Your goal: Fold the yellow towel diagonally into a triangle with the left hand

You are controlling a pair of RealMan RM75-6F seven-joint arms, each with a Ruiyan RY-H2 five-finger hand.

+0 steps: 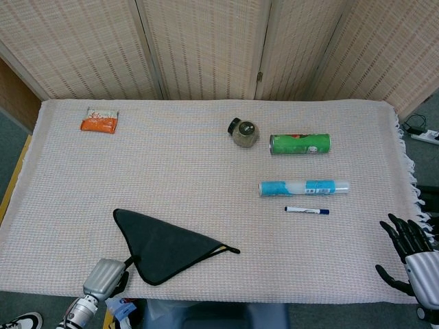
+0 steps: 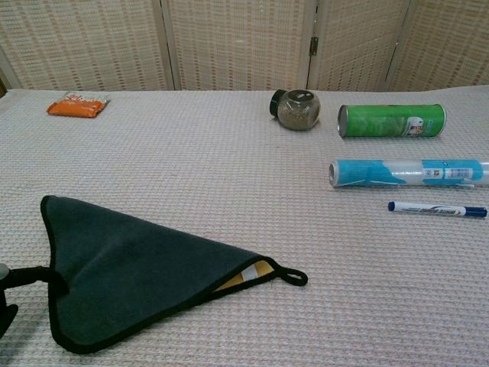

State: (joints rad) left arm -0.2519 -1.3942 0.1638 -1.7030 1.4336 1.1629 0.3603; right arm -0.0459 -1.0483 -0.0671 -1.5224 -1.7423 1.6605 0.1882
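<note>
The towel (image 1: pixel 164 247) lies folded into a triangle near the table's front left, its dark grey side up. A sliver of its yellow side (image 2: pixel 256 271) shows at the right corner beside a small hanging loop (image 2: pixel 294 277). My left hand (image 1: pixel 103 277) hovers at the front edge, just left of the towel. One dark fingertip (image 2: pixel 34 275) touches the towel's left hem, and the hand holds nothing. My right hand (image 1: pixel 411 253) hangs off the table's right front corner, fingers spread and empty.
An orange packet (image 1: pixel 100 120) lies at the far left. A round jar (image 1: pixel 244 132), a green can (image 1: pixel 300 144), a blue tube (image 1: pixel 303 187) and a marker (image 1: pixel 306 210) lie on the right half. A wicker screen stands behind the table.
</note>
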